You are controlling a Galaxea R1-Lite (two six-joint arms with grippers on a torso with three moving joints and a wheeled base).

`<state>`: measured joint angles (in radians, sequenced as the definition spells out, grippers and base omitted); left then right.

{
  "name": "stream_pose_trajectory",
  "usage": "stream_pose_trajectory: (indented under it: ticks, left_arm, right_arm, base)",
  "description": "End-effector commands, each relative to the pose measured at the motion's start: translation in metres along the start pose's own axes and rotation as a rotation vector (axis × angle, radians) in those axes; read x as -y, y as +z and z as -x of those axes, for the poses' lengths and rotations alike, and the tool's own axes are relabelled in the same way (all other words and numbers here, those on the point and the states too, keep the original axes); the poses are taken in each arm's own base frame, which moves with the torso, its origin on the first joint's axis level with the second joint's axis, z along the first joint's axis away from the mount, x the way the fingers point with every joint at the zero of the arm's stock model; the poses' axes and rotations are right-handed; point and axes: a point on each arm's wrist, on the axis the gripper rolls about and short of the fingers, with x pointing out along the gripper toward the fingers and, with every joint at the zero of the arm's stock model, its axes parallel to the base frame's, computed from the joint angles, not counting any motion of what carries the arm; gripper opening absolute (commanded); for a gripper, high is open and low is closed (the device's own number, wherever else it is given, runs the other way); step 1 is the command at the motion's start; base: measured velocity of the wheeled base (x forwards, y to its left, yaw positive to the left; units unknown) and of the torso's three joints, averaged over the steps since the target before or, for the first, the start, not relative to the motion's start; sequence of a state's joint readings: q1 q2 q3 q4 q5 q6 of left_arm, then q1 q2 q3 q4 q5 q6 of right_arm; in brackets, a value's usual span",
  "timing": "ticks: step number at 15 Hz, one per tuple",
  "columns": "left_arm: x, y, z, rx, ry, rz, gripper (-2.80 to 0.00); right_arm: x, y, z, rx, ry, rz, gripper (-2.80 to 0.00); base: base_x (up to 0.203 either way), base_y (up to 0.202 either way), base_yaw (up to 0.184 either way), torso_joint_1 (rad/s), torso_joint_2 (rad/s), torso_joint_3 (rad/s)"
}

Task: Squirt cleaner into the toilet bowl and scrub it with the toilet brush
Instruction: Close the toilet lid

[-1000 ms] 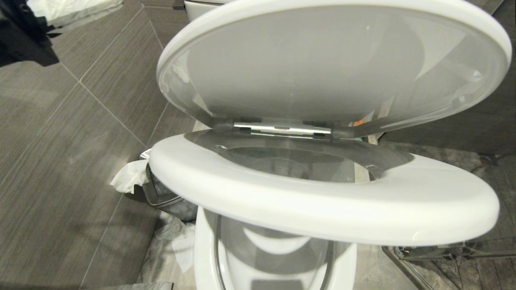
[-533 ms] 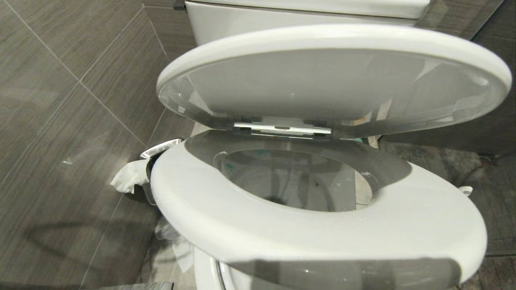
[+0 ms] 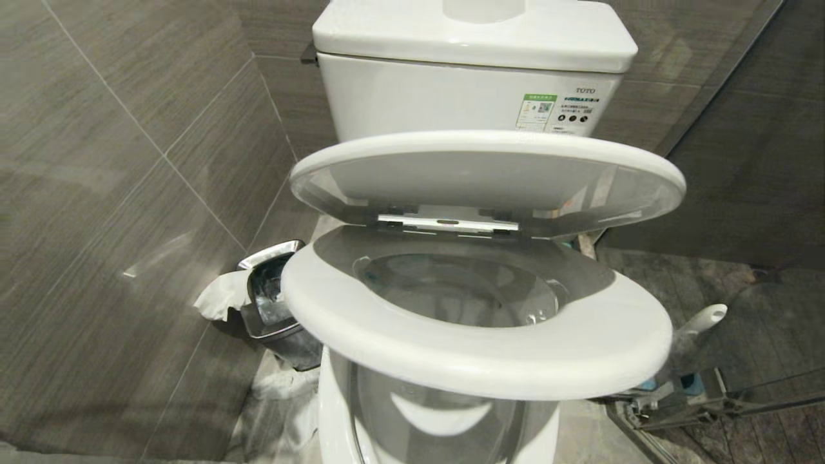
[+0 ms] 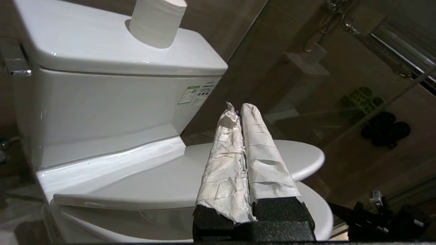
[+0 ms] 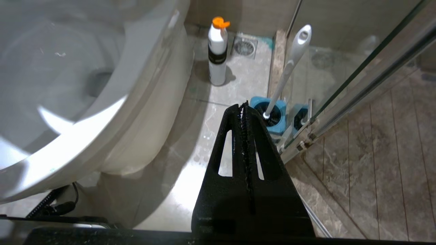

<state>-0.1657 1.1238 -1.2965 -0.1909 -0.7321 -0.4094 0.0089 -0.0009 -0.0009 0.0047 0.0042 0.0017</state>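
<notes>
The toilet bowl (image 3: 332, 399) shows below its seat (image 3: 490, 361) and lid (image 3: 490, 161), both part-raised. My left gripper (image 4: 239, 108), its fingers wrapped in white paper, is shut on nothing and points over the lid toward the cistern (image 4: 102, 102). In the right wrist view the cleaner (image 5: 217, 58), a white bottle with an orange cap, stands on the floor beside the bowl (image 5: 146, 102). The toilet brush (image 5: 289, 68) leans in its blue holder (image 5: 272, 117); its handle (image 3: 702, 319) also shows in the head view. My right gripper (image 5: 243, 106) hangs shut and empty above the floor, just short of the holder.
A steel waste bin (image 3: 277, 303) with tissue hanging out stands left of the toilet against the tiled wall. A white paper roll (image 4: 157, 22) sits on the cistern lid. A glass shower partition (image 5: 357, 85) with a metal rail runs close to the right of the brush holder.
The whole head view has shifted: the toilet now looks smaller and lower. The cistern and the brush handle have come into view. That is the camera moving.
</notes>
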Motion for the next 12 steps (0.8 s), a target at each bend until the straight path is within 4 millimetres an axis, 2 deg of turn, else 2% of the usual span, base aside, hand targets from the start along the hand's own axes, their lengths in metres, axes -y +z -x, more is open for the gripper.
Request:
stream_pose_trajectory:
  ticks: [1, 5, 8, 10, 12]
  left_arm:
    - [0.004, 0.001, 0.004, 0.007, -0.007, -0.006, -2.8]
    - [0.005, -0.003, 0.006, -0.001, -0.015, -0.008, -2.8]
    - [0.001, -0.003, 0.008, -0.015, -0.056, -0.033, -2.8]
    - [-0.013, -0.004, 0.002, -0.04, -0.044, -0.015, -2.8]
    - [-0.036, -0.004, -0.013, -0.081, -0.011, 0.036, -2.8]
  right_arm:
    - [0.0, 0.0, 0.0, 0.0, 0.001, 0.0, -2.8]
    - [0.0, 0.0, 0.0, 0.0, 0.001, 0.0, -2.8]
    - [0.0, 0.0, 0.0, -0.002, 0.001, 0.0, -2.8]
    - [0.0, 0.0, 0.0, 0.0, 0.001, 0.0, -2.8]
    - [0.0, 0.0, 0.0, -0.002, 0.001, 0.0, -2.8]
  base:
    - [0.0, 0.0, 0.0, -0.002, 0.01, 0.203]
    - [0.0, 0.0, 0.0, -0.002, 0.0, 0.179]
    - [0.0, 0.0, 0.0, -0.001, 0.0, 0.033]
    - [0.0, 0.0, 0.0, 0.0, 0.0, 0.0]
    - [0.0, 0.0, 0.0, 0.0, 0.0, 0.0]
